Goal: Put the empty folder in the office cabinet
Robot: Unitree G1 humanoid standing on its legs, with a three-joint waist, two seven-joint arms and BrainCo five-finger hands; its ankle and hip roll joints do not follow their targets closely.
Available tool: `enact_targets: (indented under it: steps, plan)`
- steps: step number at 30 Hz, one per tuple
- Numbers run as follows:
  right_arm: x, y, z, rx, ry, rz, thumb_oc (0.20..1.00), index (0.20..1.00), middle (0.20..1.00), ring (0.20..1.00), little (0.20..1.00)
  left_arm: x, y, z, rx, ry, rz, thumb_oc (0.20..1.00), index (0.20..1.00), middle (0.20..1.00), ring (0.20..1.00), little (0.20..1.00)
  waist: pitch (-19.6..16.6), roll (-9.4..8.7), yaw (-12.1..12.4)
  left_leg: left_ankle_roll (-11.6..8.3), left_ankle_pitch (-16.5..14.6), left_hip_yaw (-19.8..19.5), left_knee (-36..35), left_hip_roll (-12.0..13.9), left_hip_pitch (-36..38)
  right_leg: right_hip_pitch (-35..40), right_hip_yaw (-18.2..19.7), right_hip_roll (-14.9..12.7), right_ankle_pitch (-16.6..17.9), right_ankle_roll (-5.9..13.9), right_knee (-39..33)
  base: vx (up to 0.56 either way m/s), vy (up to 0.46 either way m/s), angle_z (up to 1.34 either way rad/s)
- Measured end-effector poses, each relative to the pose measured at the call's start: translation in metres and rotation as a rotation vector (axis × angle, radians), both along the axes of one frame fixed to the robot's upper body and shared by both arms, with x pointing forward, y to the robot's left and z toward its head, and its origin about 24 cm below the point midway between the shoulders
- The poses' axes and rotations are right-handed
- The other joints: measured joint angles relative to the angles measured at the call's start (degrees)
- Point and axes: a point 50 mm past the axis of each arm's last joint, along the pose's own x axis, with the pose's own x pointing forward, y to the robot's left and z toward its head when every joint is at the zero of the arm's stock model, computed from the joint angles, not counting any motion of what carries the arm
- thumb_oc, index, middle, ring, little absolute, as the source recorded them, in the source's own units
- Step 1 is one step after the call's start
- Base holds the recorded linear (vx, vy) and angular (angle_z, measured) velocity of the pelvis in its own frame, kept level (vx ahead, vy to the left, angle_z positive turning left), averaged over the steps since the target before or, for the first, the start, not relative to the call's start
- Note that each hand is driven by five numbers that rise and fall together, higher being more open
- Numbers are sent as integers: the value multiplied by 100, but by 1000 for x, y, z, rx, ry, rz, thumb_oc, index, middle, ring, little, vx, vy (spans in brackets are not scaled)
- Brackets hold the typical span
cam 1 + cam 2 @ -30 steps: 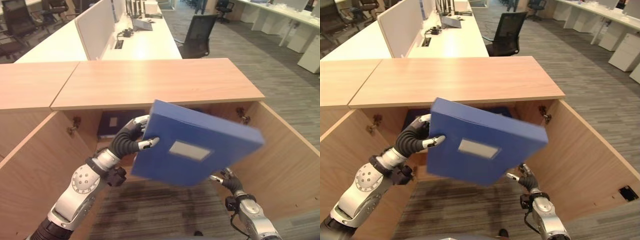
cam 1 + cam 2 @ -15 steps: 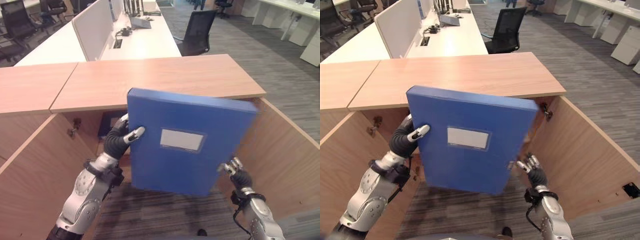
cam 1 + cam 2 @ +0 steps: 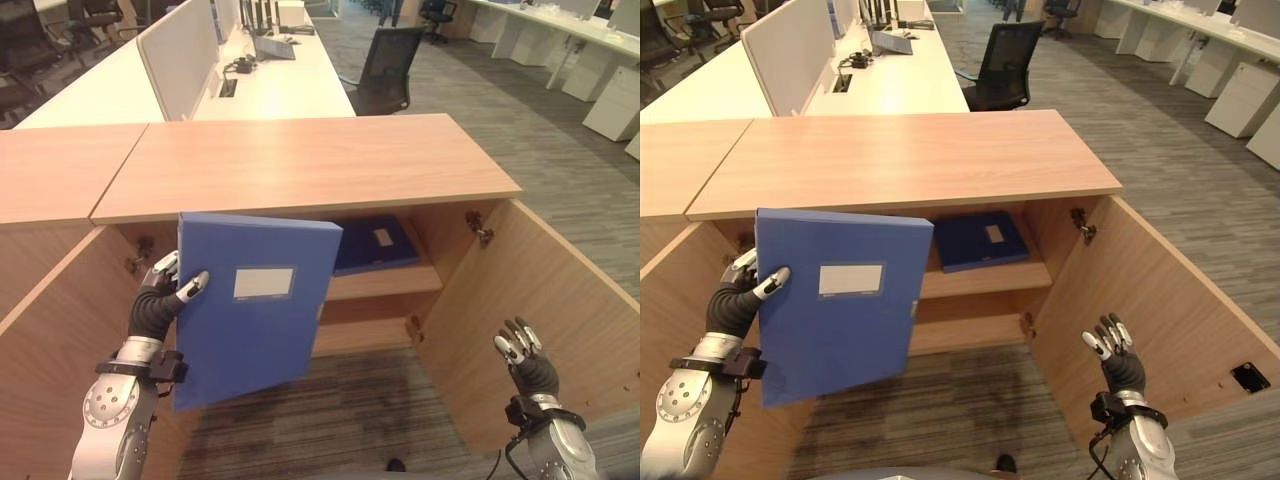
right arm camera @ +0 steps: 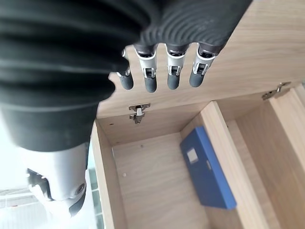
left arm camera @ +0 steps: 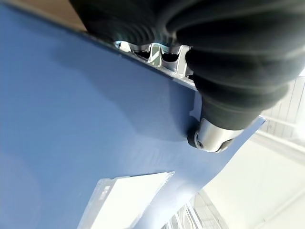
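Note:
A blue folder (image 3: 250,300) with a white label stands upright in front of the open wooden cabinet (image 3: 300,165), at its left side. My left hand (image 3: 155,305) grips the folder's left edge, thumb across the front face; the left wrist view shows the thumb (image 5: 212,136) pressed on the blue cover (image 5: 71,143). My right hand (image 3: 525,360) hovers low by the cabinet's right door with straight fingers (image 4: 174,71), holding nothing. A second blue folder (image 3: 372,243) lies flat on the cabinet's upper shelf (image 3: 385,285).
Both cabinet doors stand open, the right door (image 3: 560,290) and the left door (image 3: 60,330) flanking the opening. A lower shelf (image 3: 360,335) sits under the upper one. Behind are white desks (image 3: 270,85), a black office chair (image 3: 388,70) and grey carpet (image 3: 560,170).
The folder has swung left and upright, now carried by my left hand alone. My right hand has let go and risen away to the right. The second folder on the shelf is uncovered.

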Motion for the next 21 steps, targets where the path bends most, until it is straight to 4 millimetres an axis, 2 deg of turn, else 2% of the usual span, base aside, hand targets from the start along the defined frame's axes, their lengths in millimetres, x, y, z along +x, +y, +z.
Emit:
enact_targets:
  steps: [3,8,10,13,17,21]
  plan:
    - [5,7,1,7,-9,42,1000,1000,1000,1000,1000,3,-3,1,-5,-7,-10,200,200,200,200,200,0,1,9,-1,3,4,6,-1,1,0,5,0,14,15,10,0,0,0]
    - [22,31,4,31,-42,177,1000,1000,1000,1000,1000,13,-18,6,15,-41,-72,200,200,200,200,200,1,2,28,-1,3,4,4,-1,7,11,4,-2,20,13,9,0,0,0]
    - [36,50,12,46,-89,279,1000,1000,1000,1000,1000,20,-33,7,3,-52,-134,200,200,200,200,200,10,16,26,-1,4,5,3,-2,8,12,4,-3,23,10,9,0,0,0]
    - [46,61,18,48,-121,335,1000,1000,1000,1000,1000,23,-45,5,-17,-54,-181,200,200,200,200,200,17,28,35,-2,6,3,6,-2,9,26,5,0,26,11,11,0,0,0]
    - [56,75,22,-89,-102,439,1000,1000,1000,1000,1000,27,-60,7,-24,-67,-254,200,200,200,200,200,23,34,56,-3,25,-2,6,-3,14,44,3,0,27,12,11,0,0,0]
    - [59,79,22,-134,-85,447,1000,1000,1000,1000,1000,30,-68,9,-27,-75,-287,200,200,200,200,200,33,42,79,-3,24,-2,6,-2,18,52,0,-1,27,12,11,0,0,0]
